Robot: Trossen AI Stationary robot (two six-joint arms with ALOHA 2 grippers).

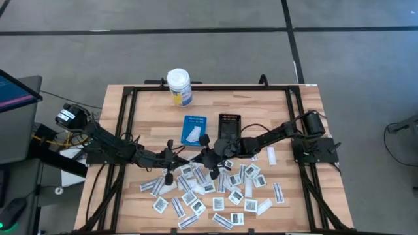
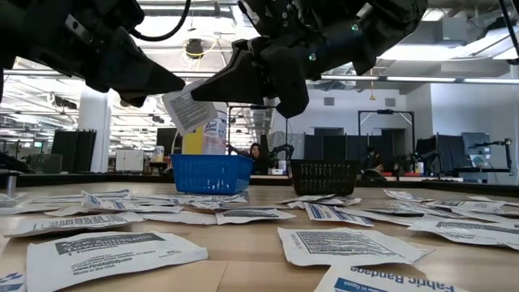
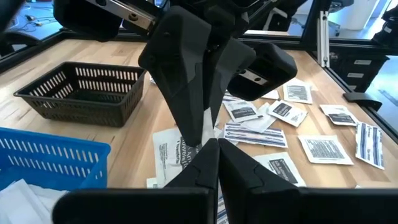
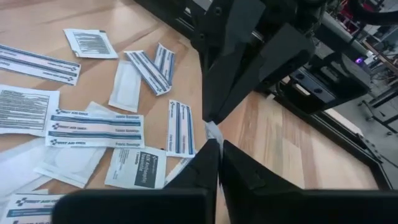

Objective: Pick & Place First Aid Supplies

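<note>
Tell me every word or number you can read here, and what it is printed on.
"Fabric Banda", cut off by the picture's edge: on the nearest flat white paper packet, low view.
Lifted white paper packet: print too blurred to read.
Other white paper packets on the table: print too blurred to read.
Yellow label on the white round bottle: too small to read.

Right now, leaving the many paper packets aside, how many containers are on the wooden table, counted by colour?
Small blue plastic basket: 1
Small black plastic basket: 1
White round bottle with a yellow label: 1
Total: 3
</note>
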